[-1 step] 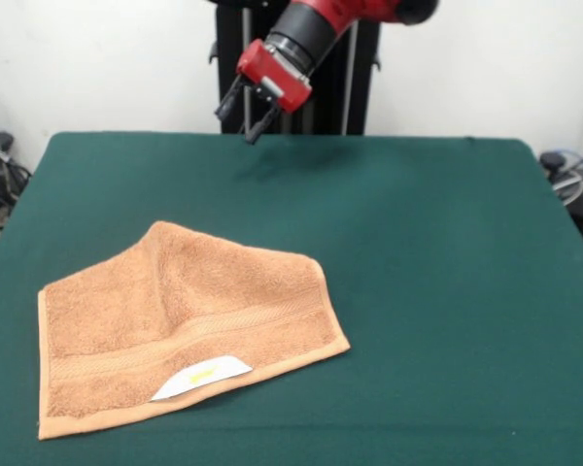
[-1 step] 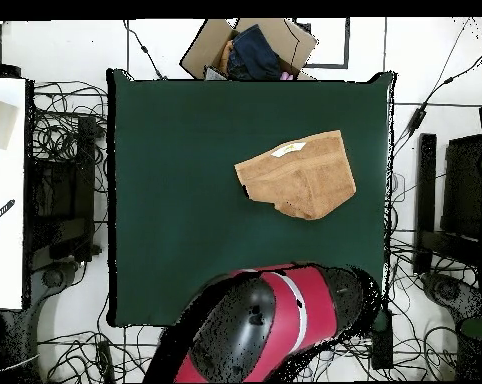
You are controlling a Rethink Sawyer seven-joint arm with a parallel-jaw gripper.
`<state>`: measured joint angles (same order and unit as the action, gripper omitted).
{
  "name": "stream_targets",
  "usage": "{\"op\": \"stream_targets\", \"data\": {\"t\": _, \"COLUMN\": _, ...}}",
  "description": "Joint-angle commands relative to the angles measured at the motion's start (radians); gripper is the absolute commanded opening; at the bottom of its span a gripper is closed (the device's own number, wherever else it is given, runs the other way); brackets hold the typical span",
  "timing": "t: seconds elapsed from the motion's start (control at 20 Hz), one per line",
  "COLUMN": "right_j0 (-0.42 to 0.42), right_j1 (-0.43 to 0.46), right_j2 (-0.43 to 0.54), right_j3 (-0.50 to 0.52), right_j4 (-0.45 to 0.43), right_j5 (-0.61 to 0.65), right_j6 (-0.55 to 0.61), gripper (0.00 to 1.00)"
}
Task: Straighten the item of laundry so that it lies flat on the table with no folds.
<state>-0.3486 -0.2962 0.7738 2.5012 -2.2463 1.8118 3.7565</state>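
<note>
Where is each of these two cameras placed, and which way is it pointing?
Front view: sits across the table from the robot, looking over the green cloth at the towel; the red arm comes in from the top, its claw open and hanging in the air, well clear of the towel.
Overhead view: sits above, looking straight down on the table; the arm's red and black bulk fills the bottom edge, the claw hidden.
Both show the same table and the towel, still partly folded, white label showing.

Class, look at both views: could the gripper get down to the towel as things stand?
Probably yes. The gripper hangs open above the table's far side, and only bare cloth lies between it and the towel. Nothing rests on the towel.
</note>
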Motion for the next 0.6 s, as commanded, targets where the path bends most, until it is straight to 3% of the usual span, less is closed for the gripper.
{"op": "stream_targets", "data": {"t": 0.05, "right_j0": 0.025, "right_j1": 0.217, "right_j2": -0.103, "right_j3": 0.193, "right_j4": 0.227, "right_j5": -0.264, "right_j6": -0.090, "gripper": 1.00}}
{"op": "stream_targets", "data": {"t": 0.6, "right_j0": 0.032, "right_j1": 0.212, "right_j2": -0.104, "right_j3": 0.188, "right_j4": 0.235, "right_j5": -0.267, "right_j6": -0.094, "gripper": 1.00}}
